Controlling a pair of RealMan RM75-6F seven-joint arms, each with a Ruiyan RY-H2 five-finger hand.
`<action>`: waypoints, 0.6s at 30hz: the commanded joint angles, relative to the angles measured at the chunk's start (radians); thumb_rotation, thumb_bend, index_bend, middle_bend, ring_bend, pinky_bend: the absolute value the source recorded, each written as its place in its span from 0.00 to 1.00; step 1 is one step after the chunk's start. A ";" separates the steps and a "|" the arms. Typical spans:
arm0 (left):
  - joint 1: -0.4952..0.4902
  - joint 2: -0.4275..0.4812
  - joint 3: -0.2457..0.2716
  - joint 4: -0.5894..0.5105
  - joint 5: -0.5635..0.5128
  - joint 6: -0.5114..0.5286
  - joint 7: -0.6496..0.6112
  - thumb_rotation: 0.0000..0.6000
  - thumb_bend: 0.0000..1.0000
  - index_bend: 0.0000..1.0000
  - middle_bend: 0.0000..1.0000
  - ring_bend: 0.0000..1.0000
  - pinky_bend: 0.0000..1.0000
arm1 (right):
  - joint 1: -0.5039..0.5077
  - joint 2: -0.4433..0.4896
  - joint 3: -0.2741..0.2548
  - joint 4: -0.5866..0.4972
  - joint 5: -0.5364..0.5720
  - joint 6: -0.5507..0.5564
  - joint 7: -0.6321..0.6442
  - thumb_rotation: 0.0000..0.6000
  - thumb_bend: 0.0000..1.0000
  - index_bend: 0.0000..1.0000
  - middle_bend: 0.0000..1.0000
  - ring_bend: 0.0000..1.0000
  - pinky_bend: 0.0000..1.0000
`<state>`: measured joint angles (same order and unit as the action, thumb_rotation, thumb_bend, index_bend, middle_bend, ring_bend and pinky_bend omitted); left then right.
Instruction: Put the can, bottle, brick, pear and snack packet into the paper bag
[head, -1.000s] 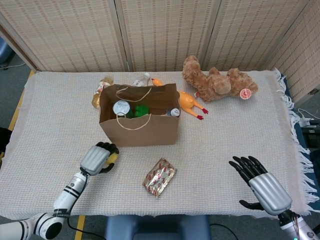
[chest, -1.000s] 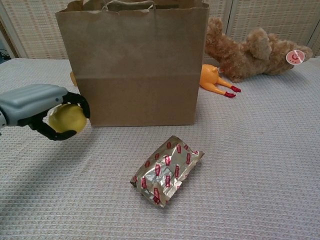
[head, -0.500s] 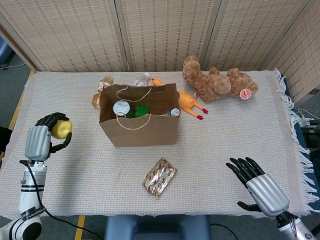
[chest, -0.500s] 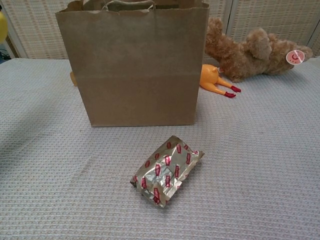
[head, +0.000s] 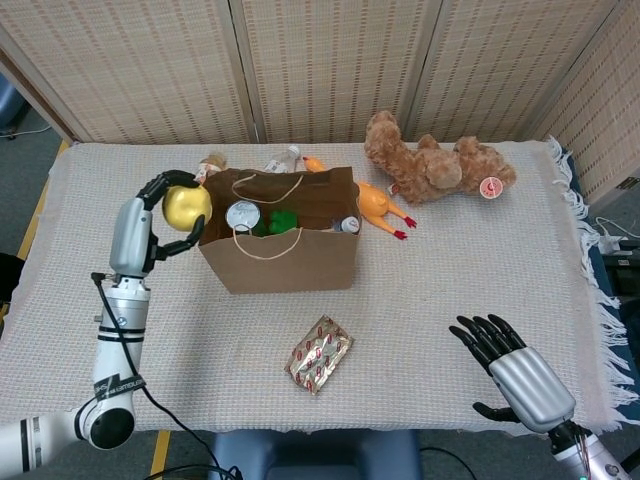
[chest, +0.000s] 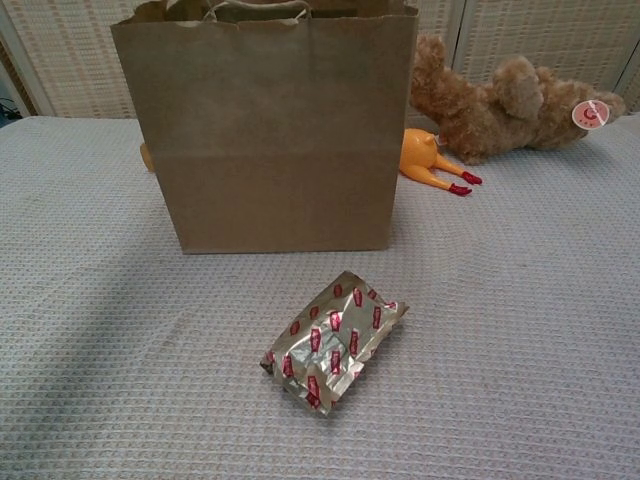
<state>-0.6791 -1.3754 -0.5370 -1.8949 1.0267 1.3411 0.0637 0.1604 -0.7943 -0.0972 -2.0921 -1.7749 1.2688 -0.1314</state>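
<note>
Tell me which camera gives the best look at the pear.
The head view. There the yellow pear is seen whole, held in the left hand beside the left edge of the paper bag, near its opening. The chest view shows neither the pear nor that hand, only the bag's front.

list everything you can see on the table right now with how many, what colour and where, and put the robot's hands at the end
paper bag: one, brown, upright, centre-left of the table
can: one, silver top, inside the bag
green item: one, inside the bag, kind unclear
pear: one, yellow, held beside the bag's left rim
snack packet: one, silver with red marks, flat in front of the bag
rubber chicken: one, orange, right of the bag
teddy bear: one, brown, lying at the far right
tablecloth: one, cream
left hand: holds the pear
right hand: open, near right edge
</note>
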 joint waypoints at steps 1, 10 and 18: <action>-0.072 -0.072 -0.008 0.028 -0.022 -0.030 0.043 1.00 0.58 0.62 0.63 0.59 0.72 | 0.000 0.002 0.000 0.003 0.003 0.003 0.008 1.00 0.02 0.00 0.00 0.00 0.00; -0.159 -0.194 0.045 0.099 -0.029 -0.069 0.090 1.00 0.58 0.62 0.63 0.59 0.72 | 0.001 0.008 0.003 0.017 0.024 0.002 0.036 1.00 0.02 0.00 0.00 0.00 0.00; -0.190 -0.209 0.074 0.145 -0.048 -0.146 0.098 1.00 0.42 0.26 0.27 0.22 0.38 | -0.001 0.009 0.003 0.021 0.029 0.006 0.044 1.00 0.02 0.00 0.00 0.00 0.00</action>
<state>-0.8613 -1.5889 -0.4688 -1.7453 0.9903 1.2153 0.1578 0.1596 -0.7849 -0.0941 -2.0712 -1.7468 1.2753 -0.0874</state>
